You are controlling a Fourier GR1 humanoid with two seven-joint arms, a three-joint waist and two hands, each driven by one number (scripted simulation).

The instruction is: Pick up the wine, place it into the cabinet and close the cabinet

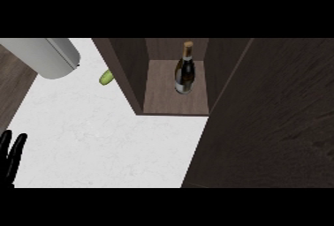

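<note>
1. The dark glass wine bottle [184, 75], slim-necked, with a pale label and a tan top, stands upright on the floor of the dark brown wooden cabinet [128, 66]. It sits about midway back and slightly right of centre in the compartment, apart from both side walls. I judge the placing done, so closing is what remains for you.
2. The broad wood-grain door panel [274, 123] filling the right of the view looks like the cabinet's open door. It is flat and matte with fine streaks. I cannot tell where a handle sits.
3. To close it well, lay flat fingers on the panel near its free edge, away from the hinge, and swing it in one even arc. The bottle is tall, smooth and narrow-based, and a slam could rock it, so slow down before the panel meets the frame.
4. Your right hand shows nowhere. Bring it in low, and keep the forearm out of the opening.
5. Your black left hand [8, 163] rests at the lower left edge with its fingers straight, close together and pointing up, holding nothing.
6. The white, faintly veined stone table [104, 141] looks smooth. A small green rounded object [105, 78] lies by the cabinet's outer left wall, and I cannot tell whether they touch. A large smooth grey rounded body [46, 55] sits at the top left, well apart from the door.
</note>
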